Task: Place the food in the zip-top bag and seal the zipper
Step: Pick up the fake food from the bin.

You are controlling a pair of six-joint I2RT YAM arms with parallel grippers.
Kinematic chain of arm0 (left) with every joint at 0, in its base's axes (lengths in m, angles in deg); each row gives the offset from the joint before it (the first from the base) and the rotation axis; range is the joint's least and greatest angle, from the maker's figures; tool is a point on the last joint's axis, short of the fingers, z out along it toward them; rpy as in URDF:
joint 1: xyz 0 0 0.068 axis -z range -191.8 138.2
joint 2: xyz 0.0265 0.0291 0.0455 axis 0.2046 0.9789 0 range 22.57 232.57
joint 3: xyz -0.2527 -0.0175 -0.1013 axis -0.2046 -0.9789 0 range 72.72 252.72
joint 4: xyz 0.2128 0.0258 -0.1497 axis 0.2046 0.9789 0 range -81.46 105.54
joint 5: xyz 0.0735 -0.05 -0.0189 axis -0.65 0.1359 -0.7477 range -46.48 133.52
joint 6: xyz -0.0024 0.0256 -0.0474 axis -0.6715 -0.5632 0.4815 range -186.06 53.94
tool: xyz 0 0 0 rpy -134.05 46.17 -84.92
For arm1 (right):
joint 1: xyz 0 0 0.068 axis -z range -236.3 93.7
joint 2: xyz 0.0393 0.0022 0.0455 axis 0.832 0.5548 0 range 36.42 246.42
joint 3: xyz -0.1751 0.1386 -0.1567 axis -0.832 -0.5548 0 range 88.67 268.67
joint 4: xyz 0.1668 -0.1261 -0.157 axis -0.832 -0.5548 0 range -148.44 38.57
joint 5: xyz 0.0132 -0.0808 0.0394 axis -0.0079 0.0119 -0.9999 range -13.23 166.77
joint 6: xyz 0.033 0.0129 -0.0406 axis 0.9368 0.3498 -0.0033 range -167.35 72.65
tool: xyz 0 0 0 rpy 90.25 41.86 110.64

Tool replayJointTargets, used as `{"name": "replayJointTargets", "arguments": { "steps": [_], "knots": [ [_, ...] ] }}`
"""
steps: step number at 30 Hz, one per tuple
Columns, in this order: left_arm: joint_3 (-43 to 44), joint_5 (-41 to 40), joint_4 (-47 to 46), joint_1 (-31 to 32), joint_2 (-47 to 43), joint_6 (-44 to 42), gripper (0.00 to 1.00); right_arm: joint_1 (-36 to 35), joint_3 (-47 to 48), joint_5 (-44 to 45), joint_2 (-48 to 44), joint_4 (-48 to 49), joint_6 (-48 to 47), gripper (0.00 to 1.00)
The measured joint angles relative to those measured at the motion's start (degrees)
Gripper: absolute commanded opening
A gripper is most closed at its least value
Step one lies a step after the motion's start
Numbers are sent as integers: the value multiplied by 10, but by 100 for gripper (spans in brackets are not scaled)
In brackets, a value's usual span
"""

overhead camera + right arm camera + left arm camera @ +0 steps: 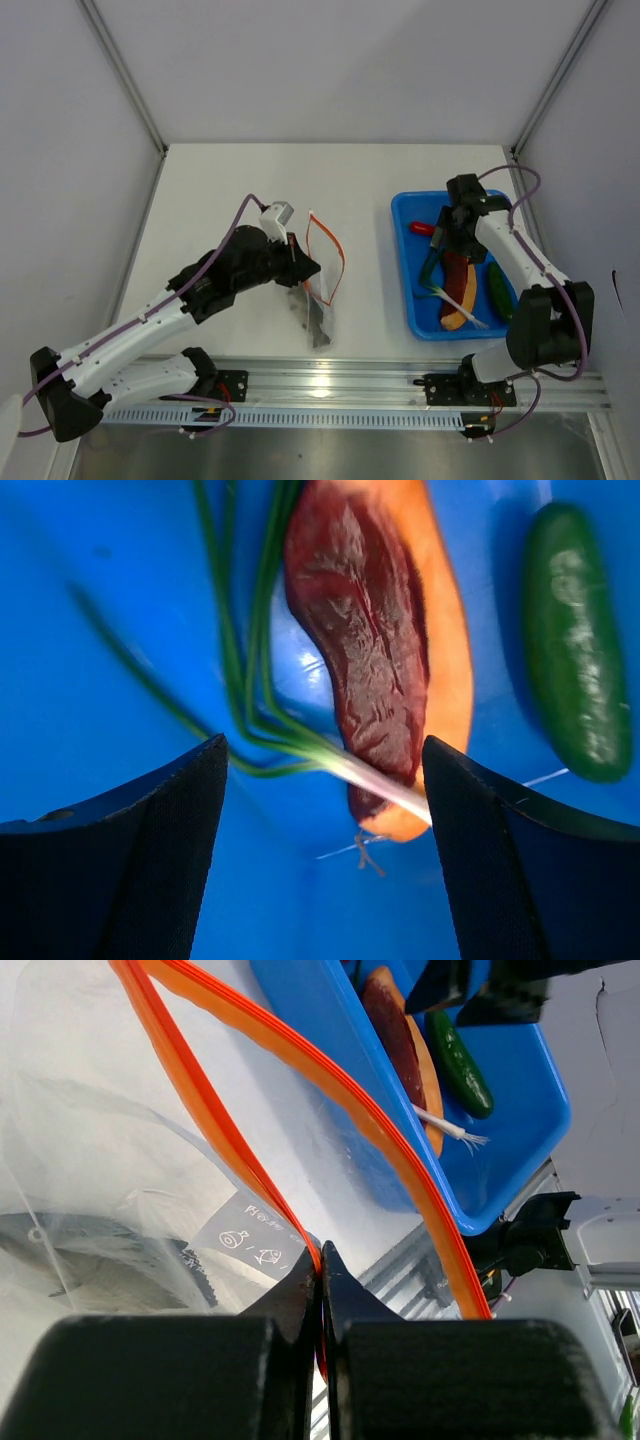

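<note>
Under the right pincer (pixel 325 748) lies the sausage (pixel 362 650).

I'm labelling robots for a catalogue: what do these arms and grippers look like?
The left arm and right arm have white links with black joints, and purple cables loop along both. The fingers are matte black wedges. A small silver camera box sits on the left wrist.

**Tally on the table**

One bag (pixel 320 310). One tray (pixel 400 260), holding one chili (pixel 423 228), one cucumber (pixel 498 290), one sausage bun (pixel 458 280) and one bunch of onion stalks (pixel 300 748), too thin to count singly. Two arms: left arm (pixel 150 320), right arm (pixel 520 250).
</note>
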Motion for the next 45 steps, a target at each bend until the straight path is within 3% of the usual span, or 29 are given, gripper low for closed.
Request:
{"name": "replayJointTargets", "arguments": {
  "steps": [10,13,23,30,33,39,45],
  "knots": [
    [-13,7,-6,-2,-7,1,0,-10,-24,8,115,52,-8,62],
    [-21,8,-7,-3,-10,1,1,-16,-24,23,133,59,-9,51],
    [-27,19,-13,-8,-10,1,1,-22,-24,70,186,63,-15,48],
    [-27,20,-14,-10,-10,2,1,-30,-23,103,202,64,-30,9],
    [-27,20,-13,-11,-10,2,1,-39,-23,121,202,64,-31,1],
    [-27,20,-13,-11,-10,2,1,-50,-27,145,167,62,-31,0],
    [-27,21,-13,-12,-10,2,1,-49,3,155,53,40,-35,0]
  ]
}}
